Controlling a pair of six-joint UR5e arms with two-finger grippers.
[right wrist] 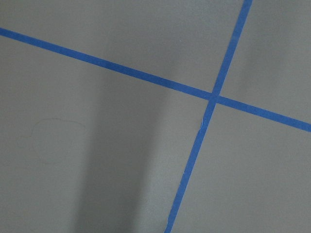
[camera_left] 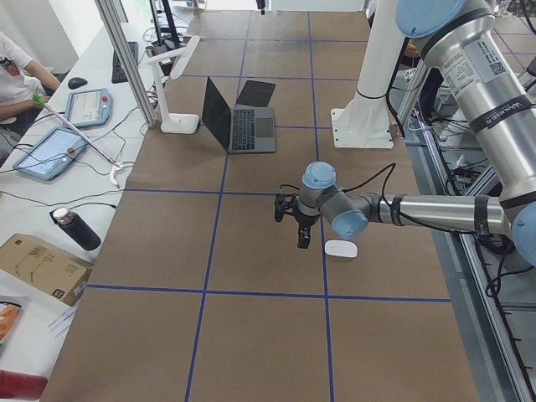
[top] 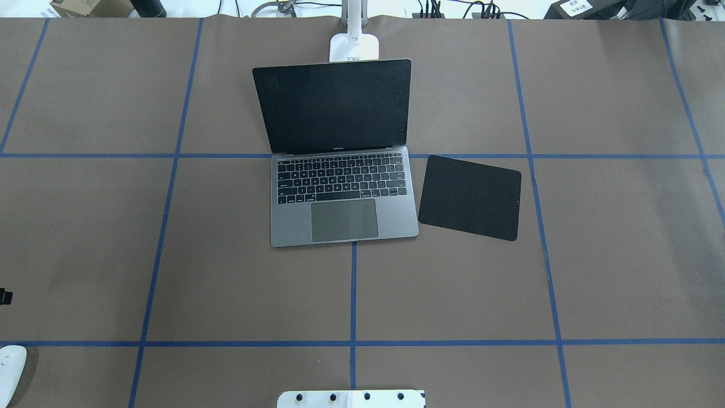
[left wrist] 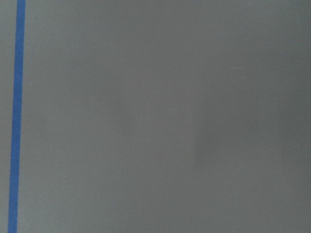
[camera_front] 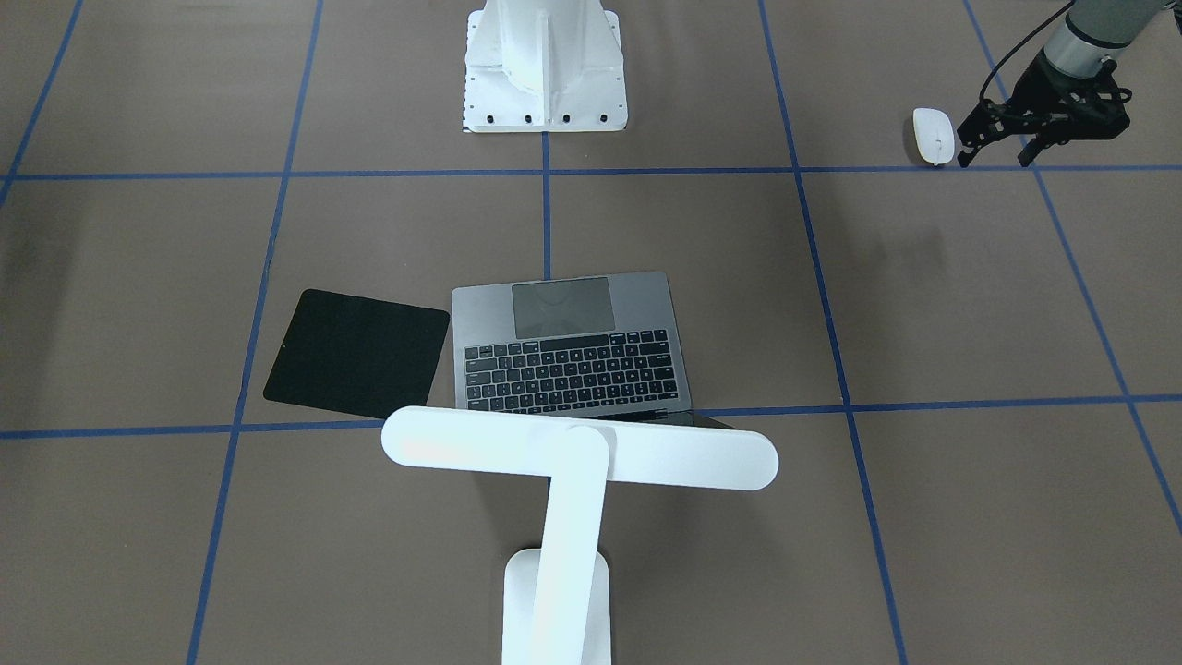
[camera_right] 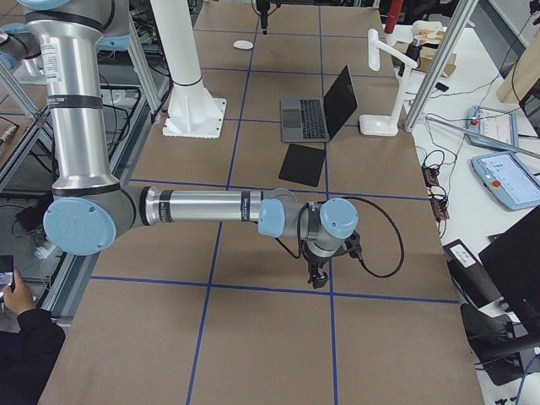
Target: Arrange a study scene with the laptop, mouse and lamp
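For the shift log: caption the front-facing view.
Open laptop, black pad and lamp mid-table; left end effector open beside the white mouse.

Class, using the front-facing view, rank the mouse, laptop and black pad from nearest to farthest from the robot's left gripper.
1. The mouse, right beside the left gripper, at the view's upper right.
2. The laptop, in the middle of the table.
3. The black pad, beyond the laptop, on its far side from the gripper.

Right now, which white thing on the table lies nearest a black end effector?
The mouse, a small oval right beside the left end effector; the lamp and the ribbed pedestal stand far off.
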